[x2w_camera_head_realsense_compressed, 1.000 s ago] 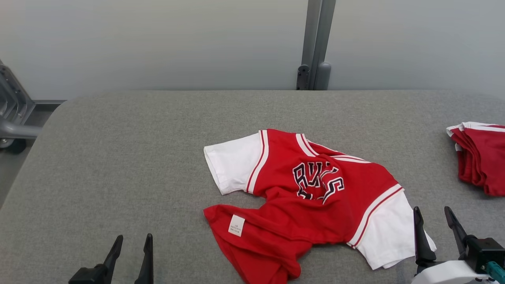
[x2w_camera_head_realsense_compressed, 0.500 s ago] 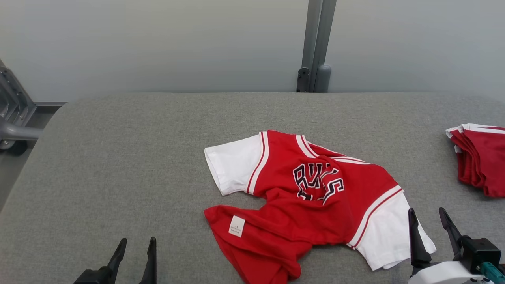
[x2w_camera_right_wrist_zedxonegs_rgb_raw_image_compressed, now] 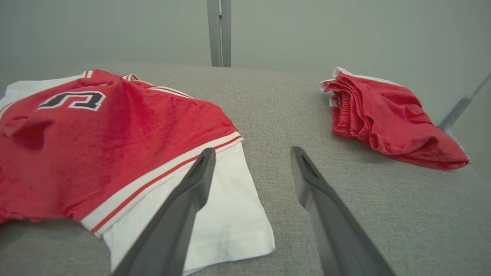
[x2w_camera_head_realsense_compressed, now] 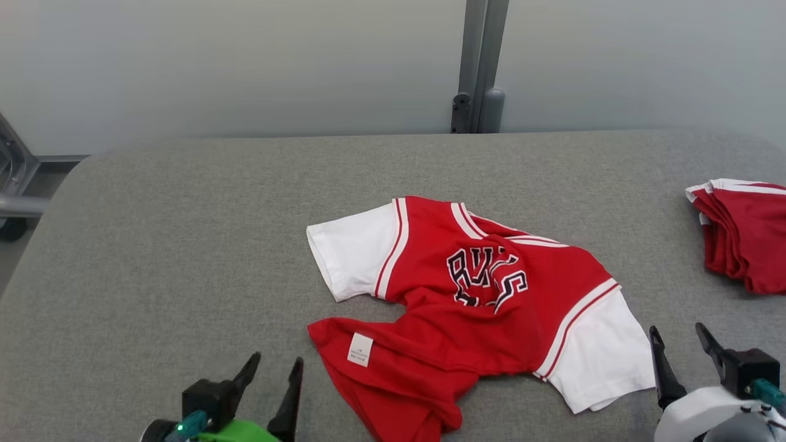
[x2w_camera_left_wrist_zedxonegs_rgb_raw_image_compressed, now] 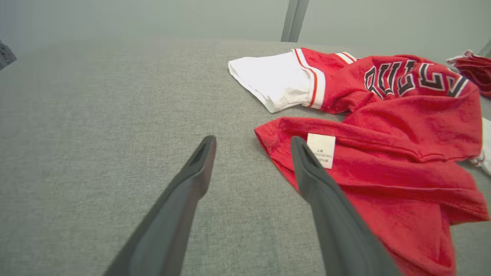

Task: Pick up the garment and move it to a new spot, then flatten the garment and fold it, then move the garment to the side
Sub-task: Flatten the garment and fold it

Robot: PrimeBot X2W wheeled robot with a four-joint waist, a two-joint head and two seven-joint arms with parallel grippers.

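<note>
**A:** Nearest first. Left claw (x2w_camera_head_realsense_compressed: 276,361) is spread and holds nothing. The red shirt (x2w_camera_head_realsense_compressed: 491,319) lies crumpled between the two claws and beyond them. Its turned-up hem (x2w_camera_left_wrist_zedxonegs_rgb_raw_image_compressed: 276,130) is just beside the left claw's right finger, with the care label (x2w_camera_left_wrist_zedxonegs_rgb_raw_image_compressed: 321,150) just past that tip. Right claw (x2w_camera_head_realsense_compressed: 677,329) is also spread and empty, with a white sleeve (x2w_camera_head_realsense_compressed: 605,359) just beside its left finger.

**B:** Risks?

**A:** Judgement only. The hem is doubled and rumpled, so a pinch there could take two layers, or the label alone, and the shirt would lift twisted. The right claw could catch only the sleeve cuff, leaving the body to drag on the counter (x2w_camera_head_realsense_compressed: 184,245) and bunch. Uneven lifting would skew it further. The folded red pile (x2w_camera_head_realsense_compressed: 743,245) sits farther out to the right of the right claw, and a wide swing could knock it.

**B:** Counts?

**A:** Claws: two. Loose shirt: one, with two white sleeves and one label. Folded pile: one, but I can't count its layers. Counter: one. Beyond it, grey post (x2w_camera_head_realsense_compressed: 479,61): one.
</note>
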